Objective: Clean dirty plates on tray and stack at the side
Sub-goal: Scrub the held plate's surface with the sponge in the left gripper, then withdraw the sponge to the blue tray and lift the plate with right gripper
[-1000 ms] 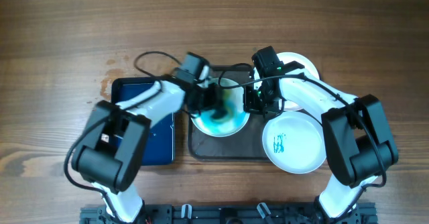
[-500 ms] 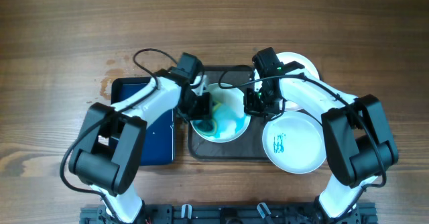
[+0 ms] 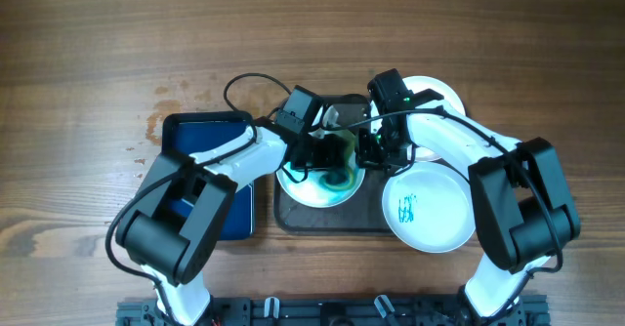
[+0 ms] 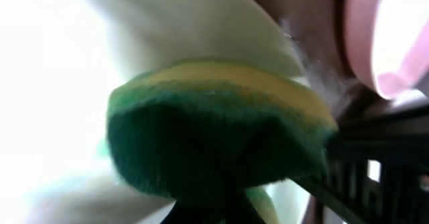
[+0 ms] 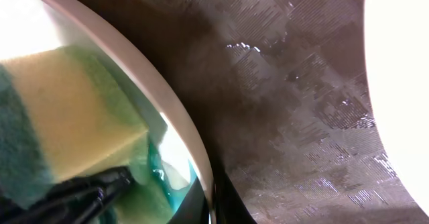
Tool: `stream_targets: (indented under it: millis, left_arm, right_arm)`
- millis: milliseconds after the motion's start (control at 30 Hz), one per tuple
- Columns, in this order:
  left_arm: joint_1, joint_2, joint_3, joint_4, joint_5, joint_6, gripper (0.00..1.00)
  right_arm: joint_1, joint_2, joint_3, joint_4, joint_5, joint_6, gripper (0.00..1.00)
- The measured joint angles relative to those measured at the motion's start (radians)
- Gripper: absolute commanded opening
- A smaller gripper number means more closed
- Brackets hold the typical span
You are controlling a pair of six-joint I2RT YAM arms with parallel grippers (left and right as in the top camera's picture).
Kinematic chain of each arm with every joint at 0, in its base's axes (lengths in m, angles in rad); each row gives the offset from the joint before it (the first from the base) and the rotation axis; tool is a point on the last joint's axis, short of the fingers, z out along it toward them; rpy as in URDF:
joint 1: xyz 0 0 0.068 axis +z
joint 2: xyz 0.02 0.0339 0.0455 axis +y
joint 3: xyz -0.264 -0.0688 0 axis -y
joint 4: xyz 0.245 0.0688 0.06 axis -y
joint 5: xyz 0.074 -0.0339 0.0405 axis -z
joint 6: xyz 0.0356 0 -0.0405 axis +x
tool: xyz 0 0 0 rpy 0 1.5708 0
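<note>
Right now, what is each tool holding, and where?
Left tool grips the sponge by its green side; right tool pinches the plate at its rim.

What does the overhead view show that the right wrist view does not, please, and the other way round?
Only the overhead view shows both arms, the blue tray on the left, the blue-marked plate and a further white plate behind it. Only the right wrist view shows water glinting on the textured dark tray and the yellow and green layers of the sponge. Both show that sponge resting in the teal-smeared plate, which sits on the dark tray.
</note>
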Motion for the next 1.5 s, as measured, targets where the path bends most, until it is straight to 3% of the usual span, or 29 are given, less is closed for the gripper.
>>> stream_targets:
  millis: [267,467,900,1200,1367,1500]
  left_arm:
    - [0.051,-0.034,0.062,-0.227,-0.313,-0.026,0.04]
    - [0.06,-0.044,0.082,-0.428,-0.382,-0.026,0.04]
    - [0.027,-0.045,0.184,-0.63,-0.451,-0.025,0.04]
    - [0.024,-0.209,0.291,-0.808,-0.539,-0.049,0.04]
    - [0.167,-0.233,0.295,-0.94,-0.613,-0.093,0.04]
    - [0.326,-0.233,0.295,-0.961,-0.635,-0.099,0.04]
  right_arm:
    - [0.0,0.0,0.0,0.0,-0.002,0.0,0.04]
    - [0.002,0.002,0.0,0.001,-0.005,-0.003,0.04]
    - [0.002,0.002,-0.001,0.008,-0.008,-0.004,0.04]
    - [0.002,0.002,-0.001,0.011,-0.008,-0.022,0.04]
    - [0.003,0.002,0.005,0.003,-0.007,-0.05,0.04]
    - [0.004,-0.031,0.011,-0.006,0.043,-0.066,0.04]
